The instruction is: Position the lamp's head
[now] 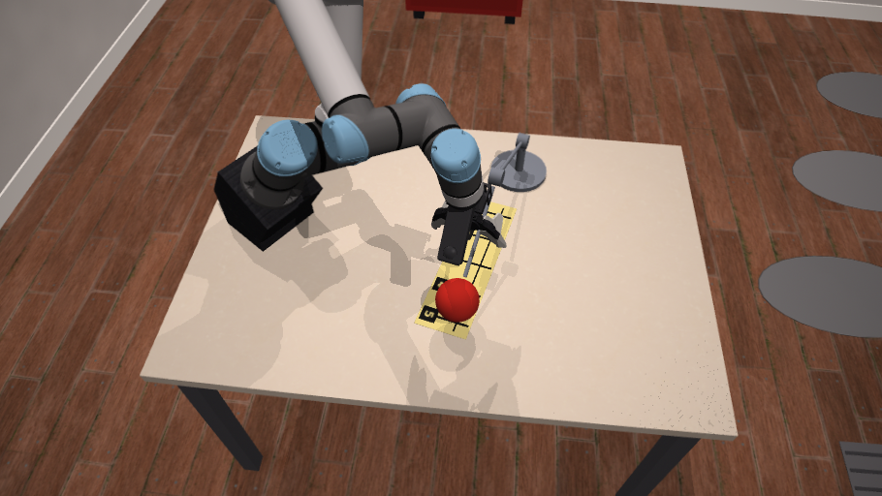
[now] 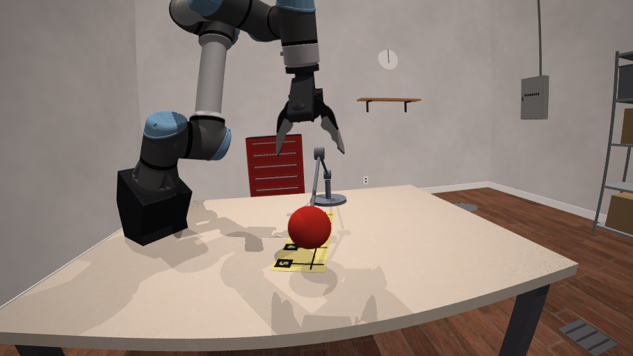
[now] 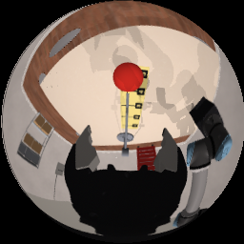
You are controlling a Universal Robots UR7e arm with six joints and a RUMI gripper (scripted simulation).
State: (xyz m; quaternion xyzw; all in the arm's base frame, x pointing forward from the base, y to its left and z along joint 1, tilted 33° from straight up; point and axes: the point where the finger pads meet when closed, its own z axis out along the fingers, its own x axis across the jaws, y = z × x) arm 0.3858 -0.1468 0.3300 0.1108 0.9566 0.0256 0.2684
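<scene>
The lamp's red round head [image 1: 456,299] [image 2: 309,227] [image 3: 128,76] hangs above the far-numbered end of the yellow strip [image 2: 302,268], near mark 4 [image 1: 439,284] [image 2: 291,247] [image 3: 141,91] and mark 5 [image 1: 427,314] [image 2: 282,263] [image 3: 144,73]. I cannot tell exactly which mark is beneath its middle, nor its exact height. Its thin grey arm [image 1: 471,256] [image 2: 315,181] runs back to the round base [image 1: 533,177] [image 2: 339,199]. My gripper [image 1: 471,232] [image 2: 310,153] [image 3: 127,127] is open, empty and above the lamp arm, apart from the head. The head hides part of the strip.
The robot's black mount [image 1: 265,215] [image 2: 152,217] stands on the left of the bench [image 1: 616,277] [image 2: 420,265]. A red drawer cabinet [image 2: 276,165] [image 3: 146,157] stands beyond the bench. Arm shadows fall across the left and front of the bench.
</scene>
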